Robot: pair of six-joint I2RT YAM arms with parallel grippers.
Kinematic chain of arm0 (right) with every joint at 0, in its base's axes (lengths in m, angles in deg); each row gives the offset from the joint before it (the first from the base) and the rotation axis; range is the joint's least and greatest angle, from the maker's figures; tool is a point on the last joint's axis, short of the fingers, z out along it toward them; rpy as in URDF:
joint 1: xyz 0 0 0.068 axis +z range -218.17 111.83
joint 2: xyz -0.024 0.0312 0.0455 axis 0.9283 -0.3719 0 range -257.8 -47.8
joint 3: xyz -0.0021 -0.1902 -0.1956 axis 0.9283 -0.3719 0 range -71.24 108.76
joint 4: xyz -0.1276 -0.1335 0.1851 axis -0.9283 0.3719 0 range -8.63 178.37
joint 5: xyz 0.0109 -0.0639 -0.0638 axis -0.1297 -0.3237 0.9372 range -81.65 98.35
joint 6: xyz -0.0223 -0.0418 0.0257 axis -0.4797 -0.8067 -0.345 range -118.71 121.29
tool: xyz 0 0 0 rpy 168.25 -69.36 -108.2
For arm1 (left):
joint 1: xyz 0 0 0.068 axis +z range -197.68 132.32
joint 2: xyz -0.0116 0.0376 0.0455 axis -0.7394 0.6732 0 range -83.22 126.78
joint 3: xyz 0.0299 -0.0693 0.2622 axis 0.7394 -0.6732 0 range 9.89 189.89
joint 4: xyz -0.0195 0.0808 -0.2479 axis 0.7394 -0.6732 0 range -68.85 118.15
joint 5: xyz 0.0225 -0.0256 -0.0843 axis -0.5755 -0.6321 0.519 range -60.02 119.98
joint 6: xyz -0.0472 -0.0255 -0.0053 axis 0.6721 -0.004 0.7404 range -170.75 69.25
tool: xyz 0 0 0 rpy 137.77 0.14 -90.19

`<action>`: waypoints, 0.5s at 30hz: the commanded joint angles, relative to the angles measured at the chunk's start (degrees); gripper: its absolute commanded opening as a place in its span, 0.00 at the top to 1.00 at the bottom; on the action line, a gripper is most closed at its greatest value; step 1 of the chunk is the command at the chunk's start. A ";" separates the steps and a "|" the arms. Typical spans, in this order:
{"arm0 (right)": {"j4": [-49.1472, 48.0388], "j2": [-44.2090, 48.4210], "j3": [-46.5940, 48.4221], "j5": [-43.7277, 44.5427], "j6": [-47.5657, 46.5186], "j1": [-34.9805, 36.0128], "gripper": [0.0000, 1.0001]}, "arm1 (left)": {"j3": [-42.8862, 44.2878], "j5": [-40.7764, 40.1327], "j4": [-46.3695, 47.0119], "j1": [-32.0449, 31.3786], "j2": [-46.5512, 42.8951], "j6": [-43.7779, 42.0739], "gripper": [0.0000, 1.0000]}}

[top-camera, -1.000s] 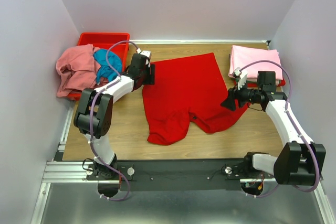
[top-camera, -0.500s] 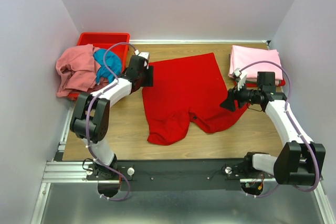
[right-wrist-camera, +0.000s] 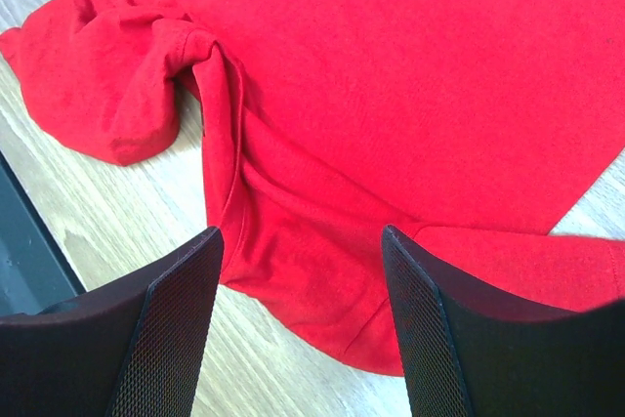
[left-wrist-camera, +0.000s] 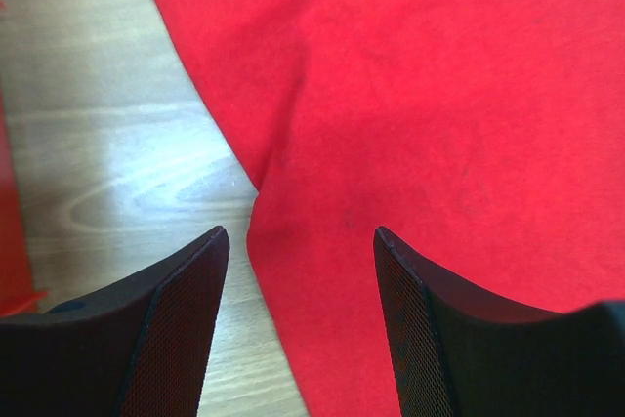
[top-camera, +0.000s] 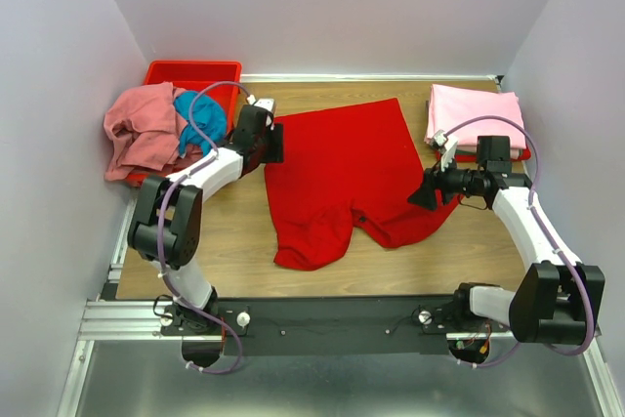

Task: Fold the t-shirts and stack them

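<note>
Mid wooden table, left gripper and right gripper gape empty over the rumpled bright red cloth t-shirt; uneven pinches risk bunching

Wooden table, red t-shirt, folded pink t-shirt

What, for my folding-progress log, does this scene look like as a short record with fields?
red t-shirt: spread on the table, unfolded, near end rumpled
left gripper: open, at the shirt's left edge
right gripper: open, at the shirt's near right corner
light pink t-shirt: folded, far right corner
salmon t-shirt: heaped over the red bin
teal t-shirt: bunched on the bin
</note>
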 commanded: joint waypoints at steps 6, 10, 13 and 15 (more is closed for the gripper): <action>0.56 0.28 -0.44 -1.21 -0.96 -0.40 0.27 | 2.44 -3.87 -2.00 0.20 6.68 3.30 0.33; 0.56 0.37 -0.27 -1.30 -0.96 -0.40 0.27 | 2.08 -5.45 -2.53 0.20 7.99 3.48 0.35; 0.56 0.46 -0.27 -1.30 -0.87 -0.40 0.27 | 1.82 -4.92 -2.88 0.11 8.70 3.56 0.40; 0.56 0.63 -0.18 -1.30 -0.87 -0.40 0.27 | 1.38 -3.79 -2.97 0.02 8.87 3.65 0.46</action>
